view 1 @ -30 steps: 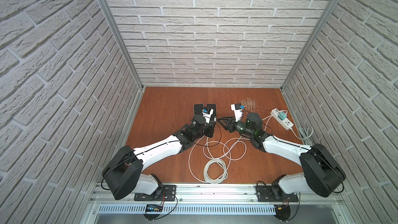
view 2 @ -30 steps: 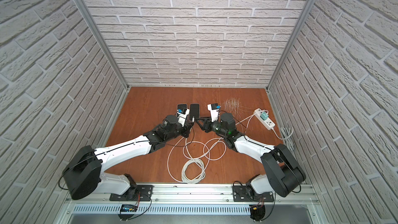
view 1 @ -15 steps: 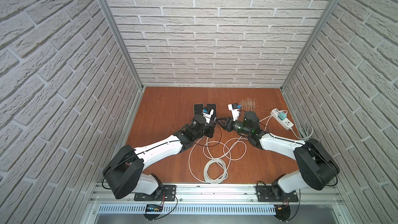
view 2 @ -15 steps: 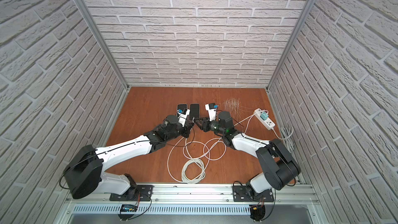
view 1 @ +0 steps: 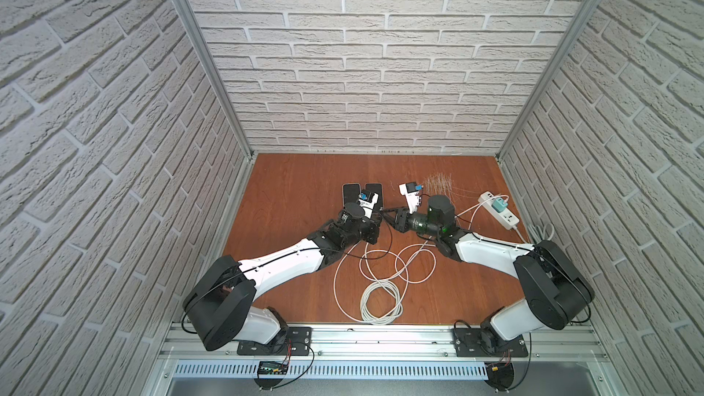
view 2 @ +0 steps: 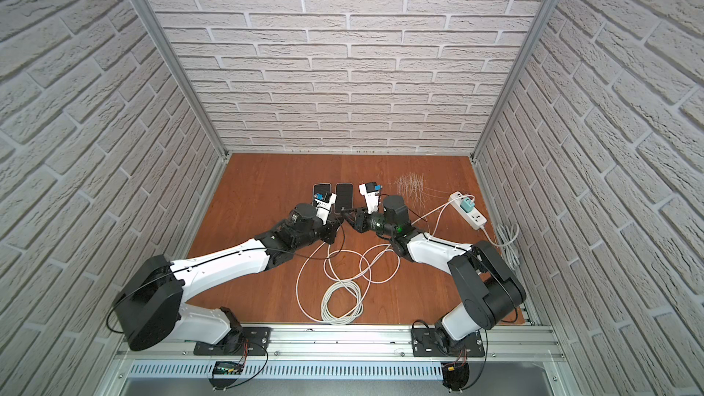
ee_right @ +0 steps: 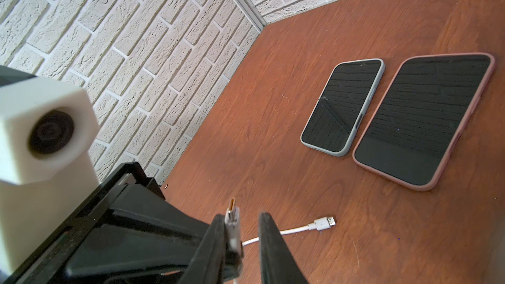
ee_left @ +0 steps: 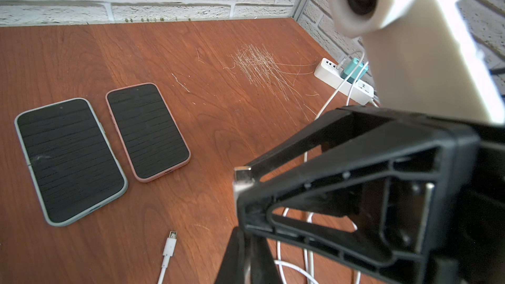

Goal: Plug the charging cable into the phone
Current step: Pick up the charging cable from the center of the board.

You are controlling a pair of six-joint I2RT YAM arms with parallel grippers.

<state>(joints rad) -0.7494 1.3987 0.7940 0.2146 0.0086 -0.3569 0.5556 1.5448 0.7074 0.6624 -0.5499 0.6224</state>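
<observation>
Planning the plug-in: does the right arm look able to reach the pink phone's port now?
Probably yes: the pink phone lies close ahead of the right tool, port end facing it, with only table and a loose white cable end between.

Two phones flat, screens up and dark, side by side mid-bench towards the back edge: grey-green case phone [ee_left: 71, 159], pink case phone [ee_left: 147, 131]. White charging cable [view 1: 381, 321] coiled near front edge. USB-C plug [ee_right: 232, 225] raised off bench, second connector [ee_left: 170, 244] lying loose.
</observation>
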